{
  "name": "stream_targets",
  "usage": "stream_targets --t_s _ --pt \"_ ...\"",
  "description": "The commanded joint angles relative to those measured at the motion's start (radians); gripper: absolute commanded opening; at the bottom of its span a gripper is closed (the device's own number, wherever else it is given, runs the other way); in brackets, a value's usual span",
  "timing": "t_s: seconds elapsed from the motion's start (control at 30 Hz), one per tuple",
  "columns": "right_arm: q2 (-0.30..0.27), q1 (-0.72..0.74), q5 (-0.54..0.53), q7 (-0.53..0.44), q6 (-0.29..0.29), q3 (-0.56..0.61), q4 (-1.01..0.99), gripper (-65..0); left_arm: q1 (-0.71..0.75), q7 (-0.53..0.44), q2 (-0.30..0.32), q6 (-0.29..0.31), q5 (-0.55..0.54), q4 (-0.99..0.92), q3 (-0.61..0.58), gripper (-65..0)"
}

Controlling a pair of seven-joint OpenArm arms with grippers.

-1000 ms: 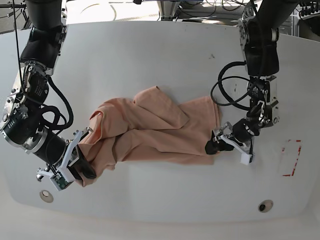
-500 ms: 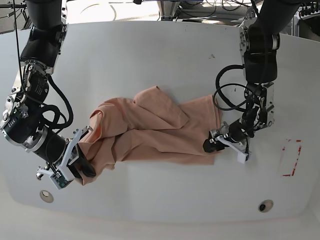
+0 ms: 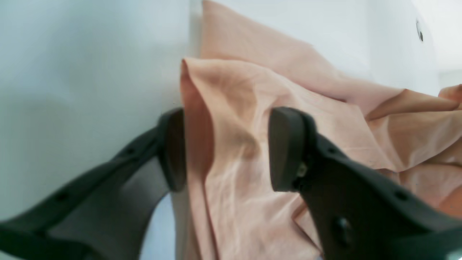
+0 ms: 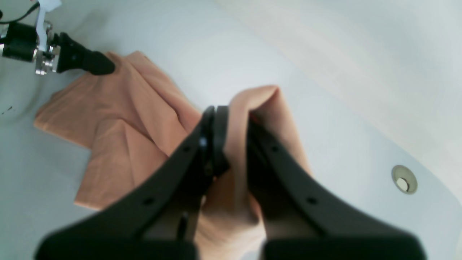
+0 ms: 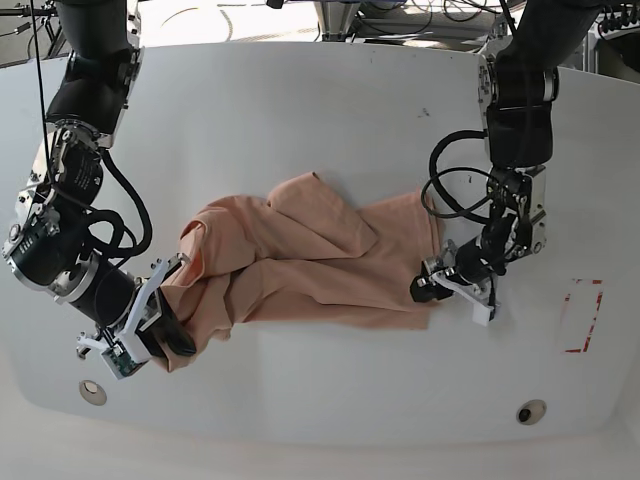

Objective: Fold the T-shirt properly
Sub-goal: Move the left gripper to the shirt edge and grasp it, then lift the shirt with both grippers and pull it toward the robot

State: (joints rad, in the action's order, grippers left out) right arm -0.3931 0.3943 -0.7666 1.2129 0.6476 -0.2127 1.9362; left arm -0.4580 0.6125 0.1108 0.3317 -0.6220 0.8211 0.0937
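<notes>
T-shirt (image 5: 300, 260) is being clamped by the right pincer (image 4: 231, 141). Its opposite edge is being straddled, ungripped, by the half-parted left pincer (image 3: 225, 148) on the worktop (image 5: 330, 120).

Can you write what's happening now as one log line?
right pincer: shut on T-shirt | left pincer: open around T-shirt edge | T-shirt: crumpled on table

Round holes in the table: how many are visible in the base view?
2: one hole near the front left edge, another hole near the front right. The T-shirt may hide others.

Left hand (image 3: 225, 148) agape, right hand (image 4: 234, 141) clenched
</notes>
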Motion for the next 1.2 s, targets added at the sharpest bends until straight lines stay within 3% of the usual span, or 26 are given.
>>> stream_targets --t_s 0.0,0.3,0.6,1.0,1.17 --pt "-0.016 0.025 -0.015 -0.028 -0.001 -0.011 0.013 -64.8 -0.046 -0.012 -0.006 0.005 -0.014 0.013 -0.012 -43.3" --pt "-0.016 0.025 -0.011 -0.028 -0.001 -0.011 0.013 -64.8 -0.055 -0.012 -0.006 0.004 -0.016 -0.010 -0.041 -65.0" --pt "-0.016 0.027 0.042 -0.028 -0.001 -0.011 0.012 -64.8 -0.034 -0.003 0.027 0.004 -0.017 0.151 -0.039 -65.0" --pt "-0.014 0.027 0.154 -0.028 -0.001 -0.006 0.009 -64.8 0.100 0.191 0.132 0.004 -0.019 0.548 0.068 -65.0" --pt "-0.014 0.027 0.183 -0.028 -0.001 -0.004 0.009 -64.8 0.133 0.212 0.183 0.004 -0.019 0.645 0.128 -65.0"
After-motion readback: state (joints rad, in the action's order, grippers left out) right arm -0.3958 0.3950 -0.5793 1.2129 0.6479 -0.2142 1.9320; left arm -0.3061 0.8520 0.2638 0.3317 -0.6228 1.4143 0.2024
